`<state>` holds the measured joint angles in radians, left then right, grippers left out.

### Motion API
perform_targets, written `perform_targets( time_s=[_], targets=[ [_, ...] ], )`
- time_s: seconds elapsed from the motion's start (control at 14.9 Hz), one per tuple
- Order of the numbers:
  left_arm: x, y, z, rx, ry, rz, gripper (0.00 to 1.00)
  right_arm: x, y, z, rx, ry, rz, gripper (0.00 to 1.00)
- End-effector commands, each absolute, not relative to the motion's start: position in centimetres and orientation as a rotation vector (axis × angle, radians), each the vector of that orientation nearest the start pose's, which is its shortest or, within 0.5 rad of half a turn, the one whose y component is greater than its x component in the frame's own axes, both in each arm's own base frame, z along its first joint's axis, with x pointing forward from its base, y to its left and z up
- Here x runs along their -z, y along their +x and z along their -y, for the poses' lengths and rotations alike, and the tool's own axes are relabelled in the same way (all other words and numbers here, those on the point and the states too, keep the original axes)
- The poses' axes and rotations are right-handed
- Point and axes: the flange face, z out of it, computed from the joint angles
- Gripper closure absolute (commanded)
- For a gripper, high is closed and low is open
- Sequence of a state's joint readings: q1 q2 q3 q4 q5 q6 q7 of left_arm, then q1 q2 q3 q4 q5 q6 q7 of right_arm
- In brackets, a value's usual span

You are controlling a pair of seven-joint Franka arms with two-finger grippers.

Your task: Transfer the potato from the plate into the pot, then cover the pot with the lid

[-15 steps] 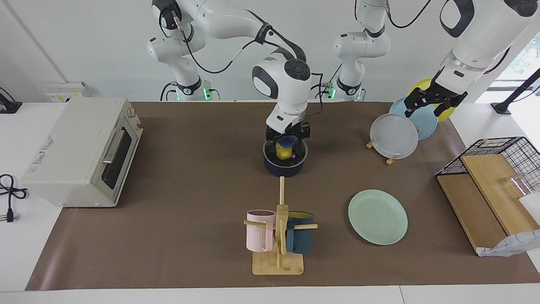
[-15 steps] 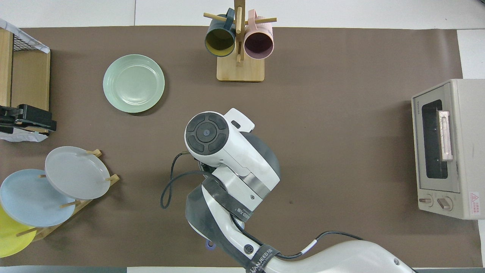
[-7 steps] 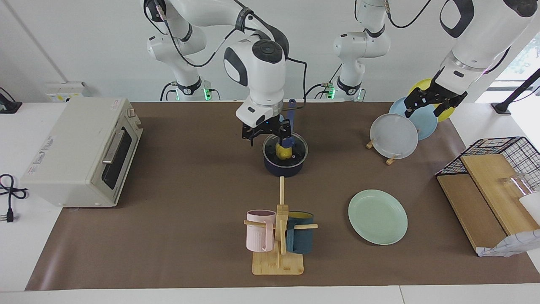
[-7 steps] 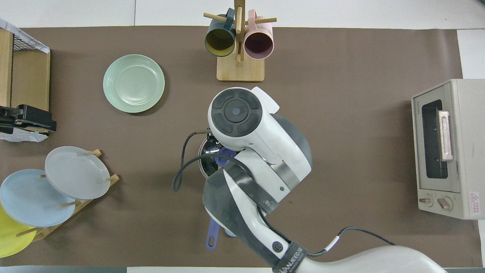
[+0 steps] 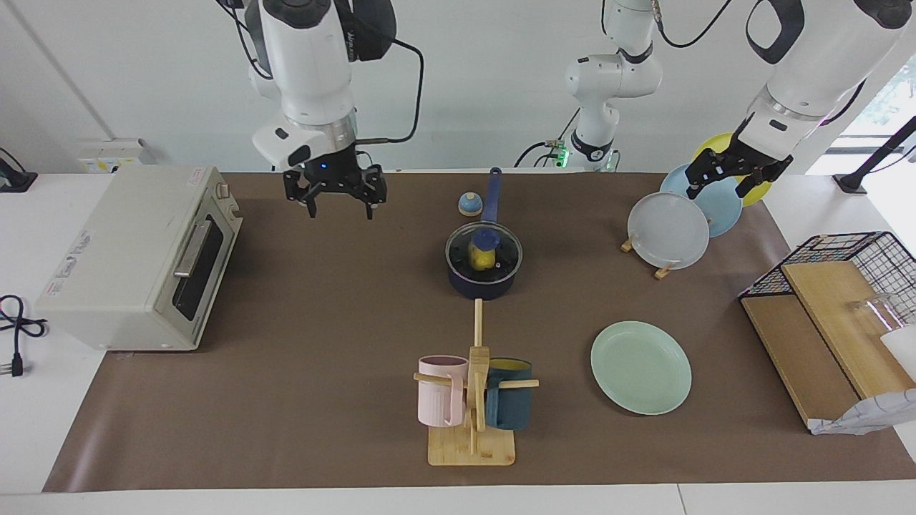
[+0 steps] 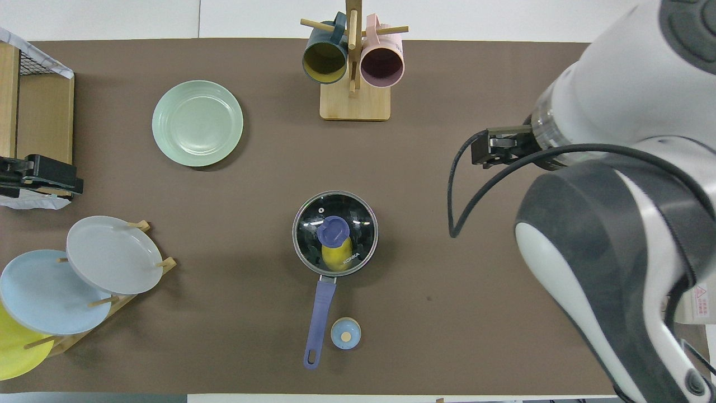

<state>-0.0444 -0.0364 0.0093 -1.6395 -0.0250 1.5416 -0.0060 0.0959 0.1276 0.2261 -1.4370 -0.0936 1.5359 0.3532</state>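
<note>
The dark blue pot (image 5: 483,285) stands mid-table, its long handle (image 6: 319,319) pointing toward the robots. The glass lid (image 5: 484,250) with its blue knob (image 6: 334,231) lies on the pot. The yellow potato (image 6: 336,257) shows through the glass, inside the pot. The mint-green plate (image 5: 640,367) lies bare, farther from the robots, toward the left arm's end. My right gripper (image 5: 335,202) is open and empty, up in the air over the mat between the pot and the toaster oven. My left gripper (image 5: 721,189) is open and waits high by the plate rack.
A toaster oven (image 5: 136,257) stands at the right arm's end. A mug tree (image 5: 472,400) with two mugs stands farther out than the pot. A small blue-and-tan bell (image 5: 469,204) sits beside the pot handle. A plate rack (image 5: 669,230) and wire basket (image 5: 844,286) stand at the left arm's end.
My right gripper has let go of the lid's knob, risen and swung away toward the toaster oven. The lid stays on the pot. The left arm has not moved.
</note>
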Motion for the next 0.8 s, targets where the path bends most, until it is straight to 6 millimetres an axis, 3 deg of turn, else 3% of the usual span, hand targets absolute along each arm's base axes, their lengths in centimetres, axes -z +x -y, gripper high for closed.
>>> perform_targets(
  time_s=[0.0, 0.13, 0.2, 0.74],
  targets=[
    [-61.1, 53.0, 1.9, -0.1, -3.15, -0.027, 0.0, -61.7, 56.2, -12.2, -0.069, -3.228, -0.07, 0.0],
    [-61.1, 53.0, 1.9, -0.097, -3.15, -0.027, 0.0, -61.4, 55.4, -8.4, -0.146, -3.227, 0.019, 0.0],
    [-61.1, 53.0, 1.9, -0.099, -3.15, -0.027, 0.0, -60.8, 54.7, -7.7, -0.167, -3.223, 0.056, 0.0],
    [-61.1, 53.0, 1.9, -0.1, -3.15, -0.027, 0.0, -59.3, 53.0, -6.7, -0.161, -3.23, 0.036, 0.0]
  ],
)
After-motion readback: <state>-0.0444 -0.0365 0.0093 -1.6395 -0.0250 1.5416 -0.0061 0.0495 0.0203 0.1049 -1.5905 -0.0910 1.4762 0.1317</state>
